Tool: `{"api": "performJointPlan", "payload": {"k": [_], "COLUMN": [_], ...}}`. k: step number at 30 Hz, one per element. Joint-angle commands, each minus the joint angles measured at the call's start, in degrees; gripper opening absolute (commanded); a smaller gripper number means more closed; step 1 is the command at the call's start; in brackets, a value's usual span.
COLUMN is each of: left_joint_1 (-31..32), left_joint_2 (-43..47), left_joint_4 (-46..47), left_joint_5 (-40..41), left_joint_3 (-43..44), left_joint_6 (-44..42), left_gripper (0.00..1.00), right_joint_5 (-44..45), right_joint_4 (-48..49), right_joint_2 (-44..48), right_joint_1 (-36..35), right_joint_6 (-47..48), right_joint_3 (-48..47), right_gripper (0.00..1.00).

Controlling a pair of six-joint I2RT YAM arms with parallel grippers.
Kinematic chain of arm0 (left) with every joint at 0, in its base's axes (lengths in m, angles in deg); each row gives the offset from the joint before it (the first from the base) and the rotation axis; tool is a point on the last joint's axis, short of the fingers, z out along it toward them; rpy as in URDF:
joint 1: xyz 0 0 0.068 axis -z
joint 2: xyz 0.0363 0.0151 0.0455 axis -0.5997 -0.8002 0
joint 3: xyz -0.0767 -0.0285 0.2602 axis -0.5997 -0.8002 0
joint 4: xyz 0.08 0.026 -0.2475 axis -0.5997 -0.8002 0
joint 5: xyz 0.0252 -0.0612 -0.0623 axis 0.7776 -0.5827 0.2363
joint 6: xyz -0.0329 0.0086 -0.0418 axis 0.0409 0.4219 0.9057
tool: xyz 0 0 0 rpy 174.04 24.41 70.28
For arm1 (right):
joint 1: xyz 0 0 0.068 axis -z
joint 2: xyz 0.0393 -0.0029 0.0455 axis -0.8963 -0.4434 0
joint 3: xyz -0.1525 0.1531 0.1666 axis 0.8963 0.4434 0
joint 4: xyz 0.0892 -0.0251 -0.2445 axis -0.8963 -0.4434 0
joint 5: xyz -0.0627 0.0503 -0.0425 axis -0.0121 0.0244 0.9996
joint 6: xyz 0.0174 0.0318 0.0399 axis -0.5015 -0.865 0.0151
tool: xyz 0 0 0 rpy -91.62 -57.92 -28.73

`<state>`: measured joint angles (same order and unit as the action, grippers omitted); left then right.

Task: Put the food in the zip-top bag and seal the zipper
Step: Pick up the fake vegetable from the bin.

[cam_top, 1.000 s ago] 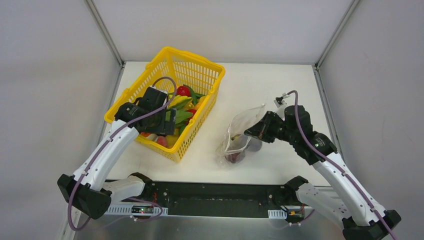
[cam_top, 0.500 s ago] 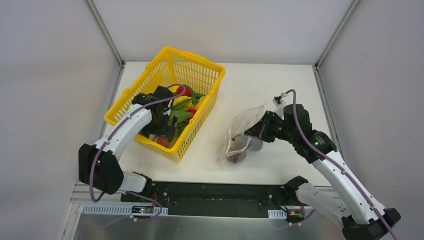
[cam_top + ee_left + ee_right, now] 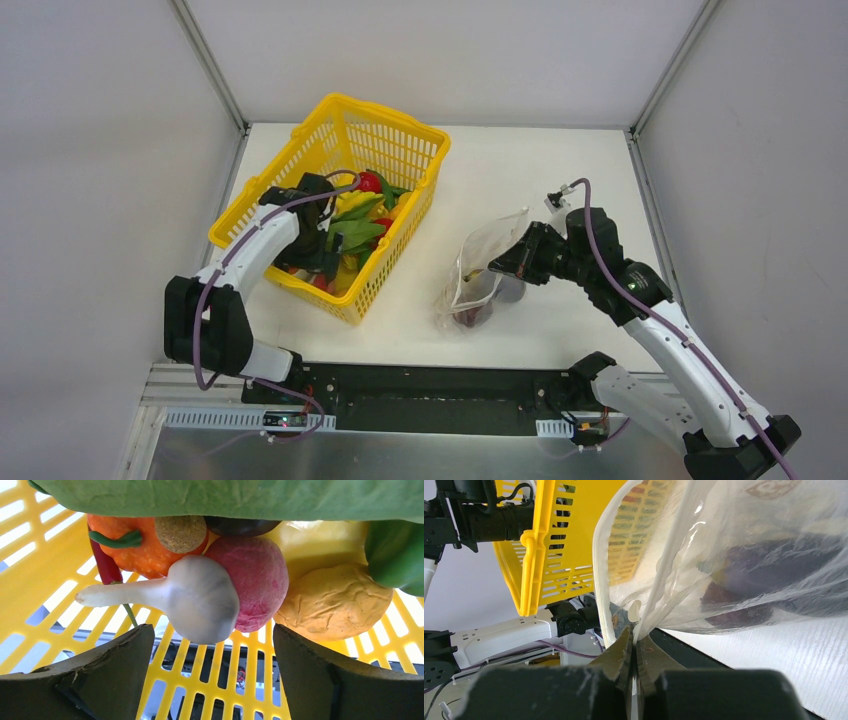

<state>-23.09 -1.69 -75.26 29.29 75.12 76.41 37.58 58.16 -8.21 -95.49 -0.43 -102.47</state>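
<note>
The food (image 3: 358,222) lies piled in the yellow basket. My left gripper (image 3: 312,252) is open, low inside it. Just ahead of its jaws in the left wrist view (image 3: 212,680) lie a white garlic bulb (image 3: 192,597), a red-pink round fruit (image 3: 257,582), a wrinkled yellow-orange piece (image 3: 332,602) and an orange pepper (image 3: 135,550). My right gripper (image 3: 503,264) is shut on the mouth edge of the zip-top bag (image 3: 478,275) and holds it up open. The wrist view shows the jaws (image 3: 634,639) pinching the zipper strip (image 3: 669,567). Dark purple food (image 3: 754,580) lies inside the bag.
The yellow mesh basket (image 3: 290,170) stands at the left of the white table; its slatted wall (image 3: 240,680) fills the space between my left fingers. A grey frame post stands at each back corner. The black base rail runs along the near edge.
My left arm has folded and its gripper has gone down deeper into the basket among the food. The right gripper and the bag have stayed in place.
</note>
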Motion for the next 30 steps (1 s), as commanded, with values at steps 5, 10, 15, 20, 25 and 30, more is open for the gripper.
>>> {"api": "performJointPlan", "payload": {"k": [5, 10, 15, 20, 25, 30], "left_joint_1": [-2.8, -4.0, -4.0, -4.0, -4.1, -4.1], "left_joint_2": [1.8, -1.9, -4.2, -4.7, -8.2, -9.0], "left_joint_4": [-2.1, -3.5, -4.3, -4.2, -4.6, -4.3], "left_joint_5": [1.7, -0.4, -1.7, -4.4, -3.9, -1.4], "left_joint_3": [3.2, 4.0, 3.4, 3.0, 3.3, 2.7], "left_joint_6": [-6.7, -9.6, -9.8, -11.0, -10.8, -9.7], "left_gripper": [0.83, 0.70, 0.72, 0.73, 0.68, 0.48], "right_joint_5": [-0.3, 0.1, 0.6, 0.9, 0.7, 1.3], "right_joint_4": [1.0, 0.6, 0.2, -0.1, -0.1, -0.2], "right_joint_2": [0.7, 1.3, 2.0, 1.9, 1.6, 1.9], "right_joint_1": [-0.1, -0.1, -0.2, -0.1, -0.1, -0.1], "right_joint_6": [0.3, 0.2, 0.2, 0.3, 0.4, 0.5], "right_joint_3": [-2.1, -2.1, -2.0, -2.0, -2.0, -1.9], "right_gripper": [0.03, 0.03, 0.04, 0.04, 0.04, 0.04]}}
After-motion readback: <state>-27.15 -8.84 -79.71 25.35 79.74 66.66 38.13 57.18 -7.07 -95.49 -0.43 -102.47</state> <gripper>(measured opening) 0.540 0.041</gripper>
